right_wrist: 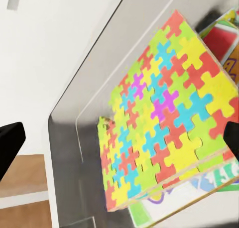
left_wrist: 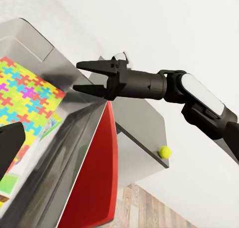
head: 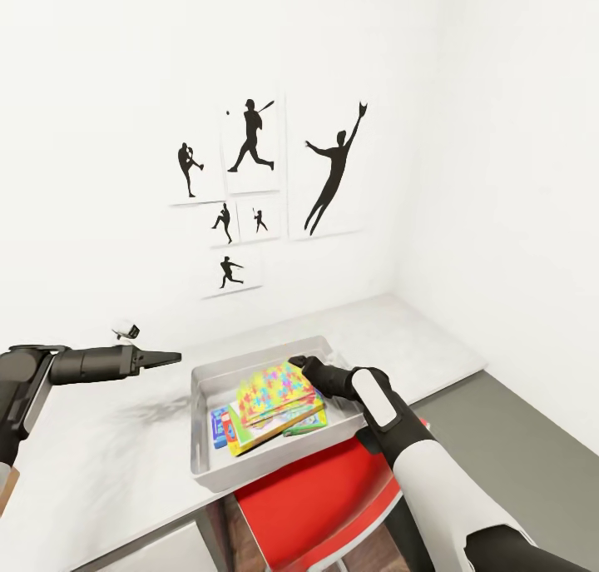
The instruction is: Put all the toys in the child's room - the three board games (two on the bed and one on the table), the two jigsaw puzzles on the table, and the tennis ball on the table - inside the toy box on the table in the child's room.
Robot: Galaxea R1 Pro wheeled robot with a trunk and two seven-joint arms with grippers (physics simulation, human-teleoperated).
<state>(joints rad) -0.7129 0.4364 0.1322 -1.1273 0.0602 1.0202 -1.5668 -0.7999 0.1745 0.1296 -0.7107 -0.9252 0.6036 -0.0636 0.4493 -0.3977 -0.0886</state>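
The toy box (head: 208,426) looks like smooth, faintly glossy grey metal; the jigsaw puzzle (head: 276,391) seems matt printed card; the worktop (head: 108,464) is smooth, pale and matt.

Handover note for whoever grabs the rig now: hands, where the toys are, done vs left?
Left hand: open, empty, over the table beside the toy box.
Right hand: open, empty, above the box's right side.
In the box: jigsaw puzzles stacked on top of board games; exact count hidden by stacking.
Left: tennis ball sits at a table corner, outside the box. Put it in.
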